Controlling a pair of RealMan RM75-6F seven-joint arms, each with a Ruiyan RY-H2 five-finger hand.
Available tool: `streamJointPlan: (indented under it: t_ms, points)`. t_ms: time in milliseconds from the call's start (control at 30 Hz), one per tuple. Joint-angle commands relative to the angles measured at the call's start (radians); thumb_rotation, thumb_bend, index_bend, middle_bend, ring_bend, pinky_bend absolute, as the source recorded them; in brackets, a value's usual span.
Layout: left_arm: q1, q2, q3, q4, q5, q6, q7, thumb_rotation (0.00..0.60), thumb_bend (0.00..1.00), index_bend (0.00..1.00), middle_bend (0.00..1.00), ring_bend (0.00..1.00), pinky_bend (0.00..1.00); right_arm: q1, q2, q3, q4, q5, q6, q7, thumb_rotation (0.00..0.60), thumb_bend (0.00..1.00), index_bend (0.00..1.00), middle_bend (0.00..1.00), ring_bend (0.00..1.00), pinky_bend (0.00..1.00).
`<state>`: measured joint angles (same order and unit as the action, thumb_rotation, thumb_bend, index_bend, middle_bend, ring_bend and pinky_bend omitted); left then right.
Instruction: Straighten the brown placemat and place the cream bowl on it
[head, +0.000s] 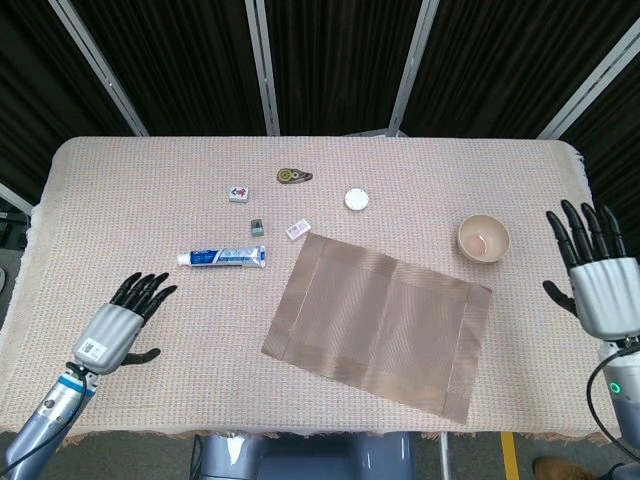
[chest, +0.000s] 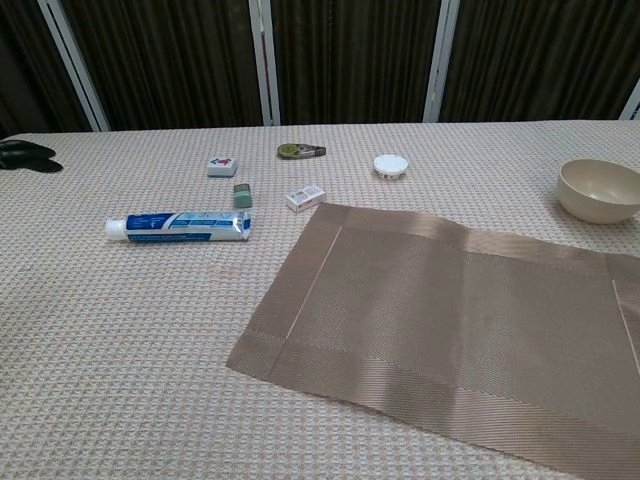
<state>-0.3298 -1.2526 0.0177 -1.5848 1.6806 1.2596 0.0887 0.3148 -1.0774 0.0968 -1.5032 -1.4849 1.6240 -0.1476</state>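
The brown placemat (head: 378, 327) (chest: 440, 320) lies flat on the table, turned askew with its right end nearer the front edge. The cream bowl (head: 484, 238) (chest: 600, 190) stands upright on the cloth just beyond the mat's far right corner, not on it. My right hand (head: 598, 275) hovers at the table's right edge, fingers spread, empty, well right of the bowl. My left hand (head: 118, 325) is over the front left of the table, fingers apart and holding nothing; only its dark fingertips (chest: 25, 154) show at the left edge of the chest view.
A toothpaste tube (head: 222, 258) lies left of the mat. Beyond it sit a small white box (head: 298, 229), a green eraser (head: 257, 226), a mahjong tile (head: 238, 193), a tape dispenser (head: 293, 176) and a white round lid (head: 356, 199).
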Motion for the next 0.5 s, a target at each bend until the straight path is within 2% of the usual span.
streamJointPlan:
  t_ms: [33,333,500]
  points:
    - [-0.07,-0.074,0.016,0.103,0.077,-0.053,-0.056,0.6,0.06,0.15,0.0,0.0,0.0,-0.055,-0.019,-0.02,-0.053,0.044,0.002,0.061,0.6,0.0,0.0,0.0,0.0,0.0]
    - [-0.195,-0.228,0.01,0.294,0.158,-0.12,-0.122,0.6,0.15,0.21,0.0,0.0,0.0,-0.127,-0.111,-0.051,-0.099,0.06,0.013,0.09,0.6,0.0,0.0,0.0,0.0,0.0]
    - [-0.251,-0.319,0.021,0.427,0.232,-0.077,-0.163,0.6,0.22,0.22,0.0,0.0,0.0,-0.144,-0.143,-0.062,-0.074,0.051,0.001,0.07,0.6,0.0,0.0,0.0,0.0,0.0]
